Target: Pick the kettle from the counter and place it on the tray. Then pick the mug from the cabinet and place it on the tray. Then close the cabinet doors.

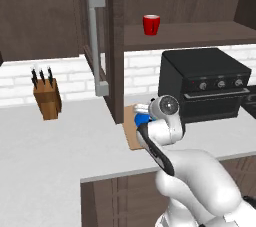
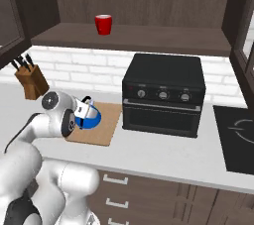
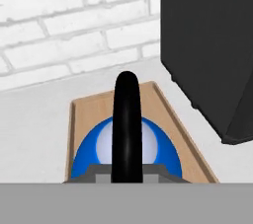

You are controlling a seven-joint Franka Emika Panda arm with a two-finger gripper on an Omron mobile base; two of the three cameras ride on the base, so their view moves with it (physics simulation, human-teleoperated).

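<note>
Now one blue kettle (image 3: 123, 151) over one tray (image 3: 89, 109), gripper (image 3: 126, 171) pinching its handle, one red mug (image 1: 151, 24) shelved.

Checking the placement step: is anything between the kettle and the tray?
Nothing visible. The kettle is directly over the tray, with bare board around it. The black oven stands beside the tray, not in the way.

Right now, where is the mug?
The mug stands alone on the cabinet shelf. In the right base view it is up and left of the black oven, high above the tray where the kettle is.
</note>
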